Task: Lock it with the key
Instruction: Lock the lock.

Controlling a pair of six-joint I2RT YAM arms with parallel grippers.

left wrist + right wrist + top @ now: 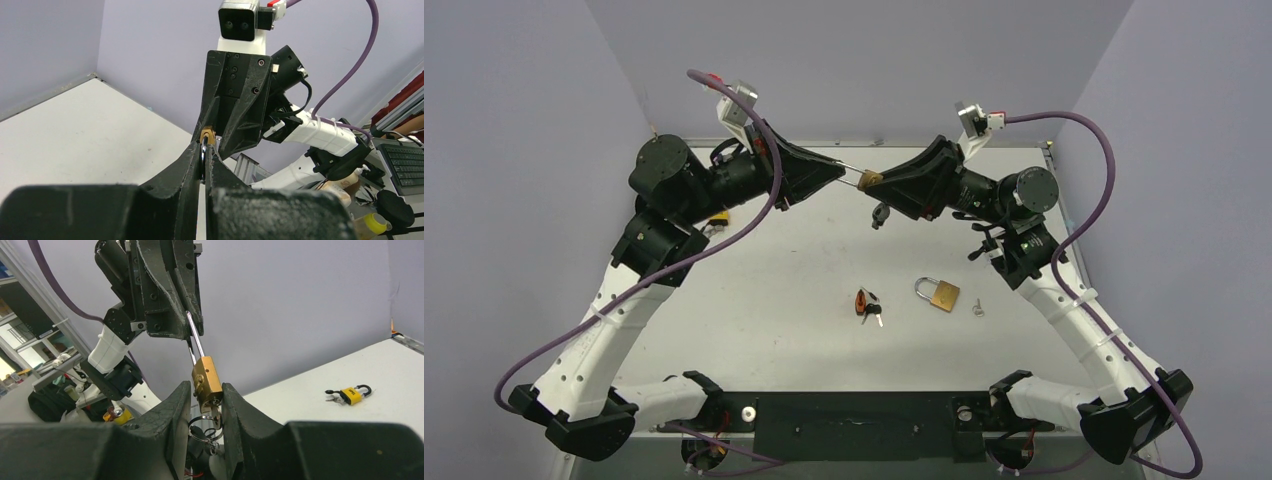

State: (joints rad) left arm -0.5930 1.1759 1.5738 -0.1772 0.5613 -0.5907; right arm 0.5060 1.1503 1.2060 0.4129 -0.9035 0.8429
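Right gripper clamps padlock, left gripper its shackle

Top view: you get only brass end and bare shackle legs of lock; rest buried in left gripper and right gripper. Left wrist view: just brass corner above fingers. Right wrist view: key mostly hidden between fingers, so you can't tell how deep it sits. Ring partly hidden too. Yellow lock, far left, half covered by left arm. Loose key, right of centre, too small to read. Arm bases cut by near edge.
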